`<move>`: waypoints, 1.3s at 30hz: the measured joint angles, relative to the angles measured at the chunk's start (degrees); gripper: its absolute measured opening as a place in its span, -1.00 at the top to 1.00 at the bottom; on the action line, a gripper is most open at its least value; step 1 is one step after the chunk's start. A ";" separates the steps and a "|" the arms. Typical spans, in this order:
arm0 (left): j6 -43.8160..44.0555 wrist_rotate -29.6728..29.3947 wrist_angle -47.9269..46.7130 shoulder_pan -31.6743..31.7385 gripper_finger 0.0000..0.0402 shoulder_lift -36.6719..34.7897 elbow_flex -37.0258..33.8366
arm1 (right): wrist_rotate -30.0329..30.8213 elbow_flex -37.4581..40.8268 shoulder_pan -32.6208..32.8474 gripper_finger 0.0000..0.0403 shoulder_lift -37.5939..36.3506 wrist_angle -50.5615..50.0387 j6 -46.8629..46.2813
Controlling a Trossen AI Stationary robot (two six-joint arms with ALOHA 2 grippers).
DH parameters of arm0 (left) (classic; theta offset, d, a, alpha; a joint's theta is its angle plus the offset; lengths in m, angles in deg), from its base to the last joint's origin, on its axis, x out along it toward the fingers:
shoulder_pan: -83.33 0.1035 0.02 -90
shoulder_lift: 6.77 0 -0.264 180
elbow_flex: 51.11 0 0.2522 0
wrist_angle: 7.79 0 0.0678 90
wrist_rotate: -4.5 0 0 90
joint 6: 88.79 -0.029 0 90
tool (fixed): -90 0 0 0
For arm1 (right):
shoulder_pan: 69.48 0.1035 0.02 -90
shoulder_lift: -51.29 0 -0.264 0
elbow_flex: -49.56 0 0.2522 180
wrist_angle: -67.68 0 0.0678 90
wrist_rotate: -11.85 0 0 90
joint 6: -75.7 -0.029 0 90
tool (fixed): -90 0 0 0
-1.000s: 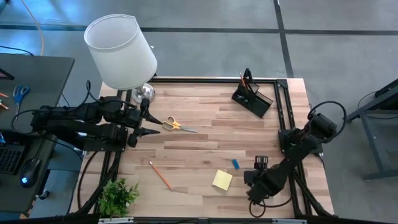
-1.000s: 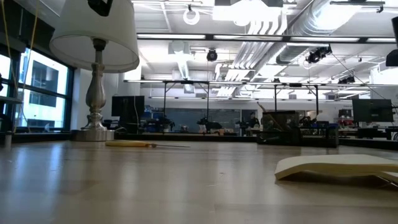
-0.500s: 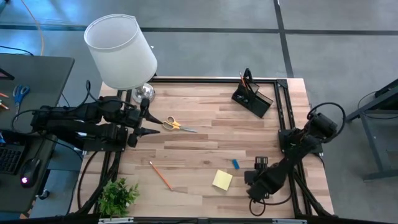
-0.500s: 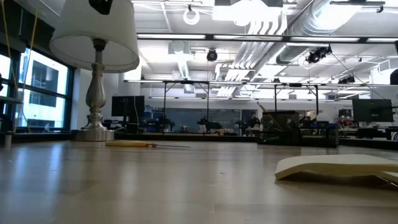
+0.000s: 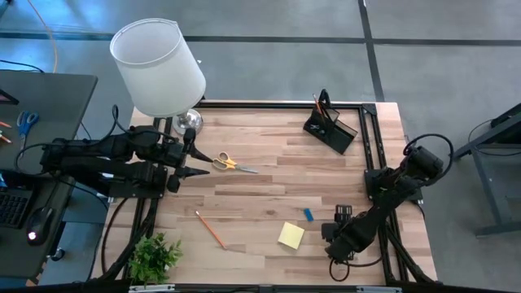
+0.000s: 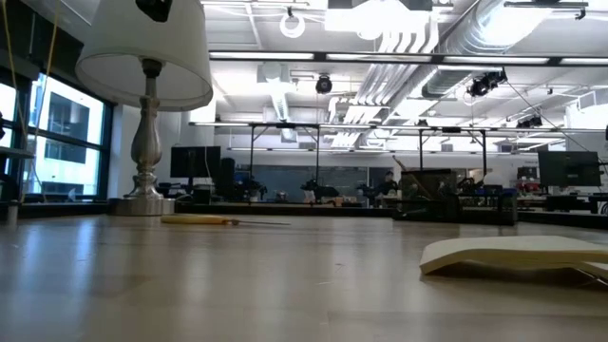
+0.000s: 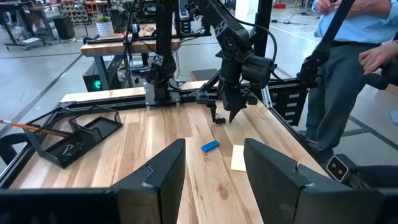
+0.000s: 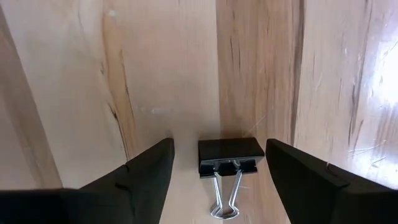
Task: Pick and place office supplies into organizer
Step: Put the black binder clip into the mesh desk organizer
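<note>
High view: your right claw (image 5: 342, 213) is hovering low, just beside the blue eraser (image 5: 308, 214). Right wrist view: its fingers are standing wide around the black binder clip (image 8: 228, 157) on the tabletop (image 8: 161, 74); closing off-centre risks flicking it away.

In the high view, the lamp shade (image 5: 158, 67) hides part of the lamp's base. The plant (image 5: 154, 257) is cut off at the bottom edge. In the low view, the sticky-note pad (image 6: 518, 255) runs off the right edge. The organizer's (image 5: 330, 127) contents include a pencil.
</note>
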 joint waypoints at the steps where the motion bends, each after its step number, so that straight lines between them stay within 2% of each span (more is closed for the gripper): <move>1: 0.00 0.00 0.09 0.00 0.23 0.00 0.00 | -0.02 0.01 0.00 -0.26 -0.15 -0.11 0.01; 6: 0.00 -0.02 0.11 0.00 0.23 0.00 0.00 | 1.02 0.34 0.02 -0.21 -1.40 -1.45 -0.47; 15: 0.07 0.00 0.09 0.00 0.23 0.00 0.00 | 0.87 0.34 -0.02 0.09 -1.58 -1.14 0.01; 20: 0.07 -0.02 0.08 0.00 0.23 0.00 0.00 | 0.59 0.34 -0.02 0.19 -1.58 -0.74 0.60; 32: 0.07 0.00 0.09 0.00 0.23 0.00 0.00 | 0.46 0.27 -0.30 0.20 -1.61 0.25 -0.29; 39: 0.07 -0.02 0.11 0.00 0.23 0.00 0.00 | 1.52 -1.43 -3.09 0.25 -1.67 1.43 0.05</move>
